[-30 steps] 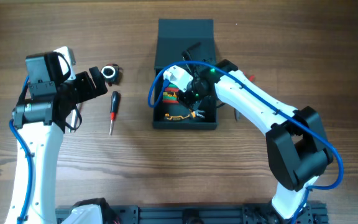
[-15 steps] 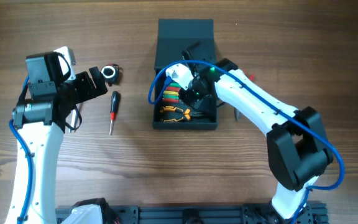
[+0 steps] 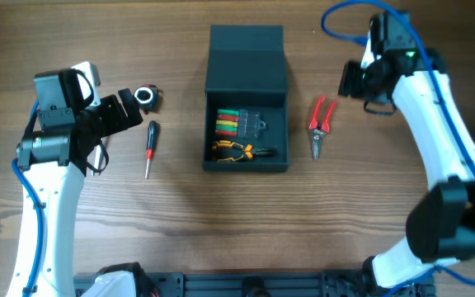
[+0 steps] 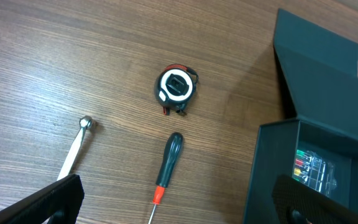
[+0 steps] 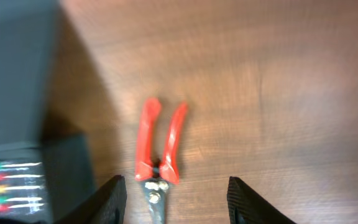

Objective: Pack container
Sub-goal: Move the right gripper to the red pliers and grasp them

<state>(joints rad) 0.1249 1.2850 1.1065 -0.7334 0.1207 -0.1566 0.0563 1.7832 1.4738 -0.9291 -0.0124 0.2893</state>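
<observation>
While its lid lies folded back, the container (image 3: pixel 246 62) sits open mid-table.
Overhead: small tools lie inside it; red pliers (image 3: pixel 320 124) lie just to its right, and a screwdriver (image 3: pixel 150 147) and tape measure (image 3: pixel 146 96) to its left. Left wrist: the left gripper (image 4: pixel 182 202) is spread wide, empty, above the screwdriver. Right wrist: the right gripper (image 5: pixel 176 199) is parted, holding nothing, over the pliers.

No legible text or markings anywhere

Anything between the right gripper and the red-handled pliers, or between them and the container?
Nothing visible. The open right gripper hangs clear above the red-handled pliers. The pliers lie beside the container, only bare table between, and its lid is folded back.
</observation>
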